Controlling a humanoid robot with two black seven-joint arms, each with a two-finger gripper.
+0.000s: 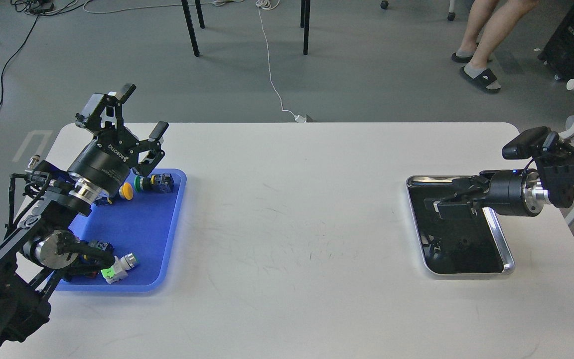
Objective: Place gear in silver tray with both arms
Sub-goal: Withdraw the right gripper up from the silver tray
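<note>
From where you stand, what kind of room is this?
Probably a robotics lab or workshop, not a home. Loose cables trail across a bare grey floor, and a plain white table holds a blue tray of small parts and a silver tray.

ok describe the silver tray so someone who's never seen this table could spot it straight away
Start at the white table and go to its right side, where the right gripper hangs. The silver tray lies flat right under it: a rectangular shiny metal tray with rounded corners, a polished rim and a dark reflective bottom. The only other tray, the blue tray on the left, is plastic and holds coloured parts.
</note>
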